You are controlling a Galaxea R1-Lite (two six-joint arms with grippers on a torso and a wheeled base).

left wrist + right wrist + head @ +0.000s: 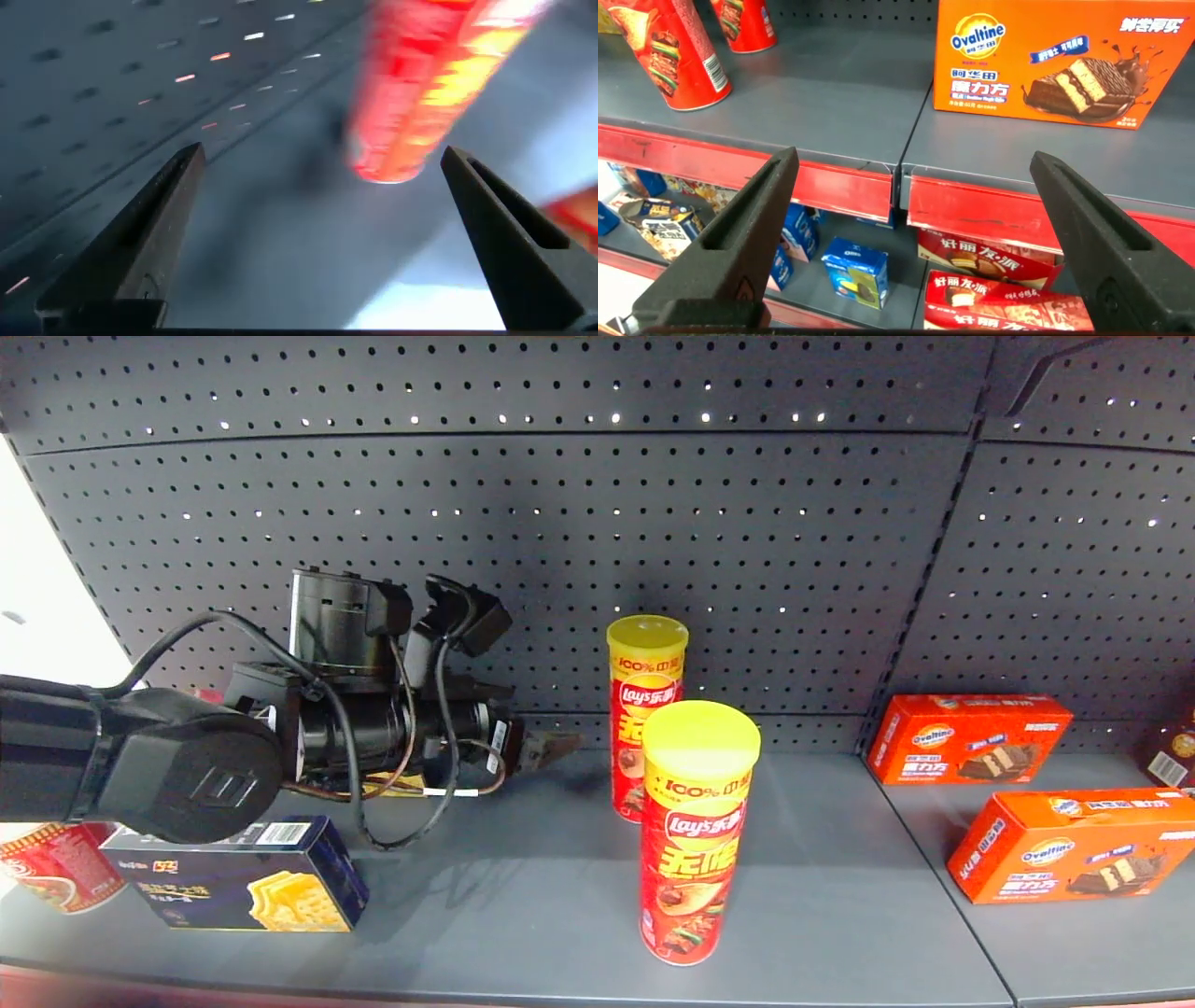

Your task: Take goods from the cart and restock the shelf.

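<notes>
Far left of the shelf [523,896]: a red tub [56,877] at the view's edge, with a dark blue cracker box [245,887] lying flat just beside it, near the front lip.

The left arm stretches across above these, low over the shelf. The left claw [553,747] points toward the rear chip can [646,709], near it but apart from it. In the left wrist view we see its fingers [159,233] spread wide with nothing between them. A blurred red can stands beyond the tips.

Mid-shelf: both chip cans are upright with their yellow lids on. The front chip can [698,831] stands nearer the shelf edge, slightly right of the rear one. The two do not touch.

Right bay: two orange boxes lie flat, the rear orange box [971,737] near the pegboard [560,523] and the front orange box [1074,845] nearer the edge, apart from each other.

The right claw [915,161] is spread wide and empty. It is held in front of the shelf's red front rail [831,182], below the front orange box. Under the rail, a lower shelf carries blue boxes [854,271] and red boxes [990,271].
</notes>
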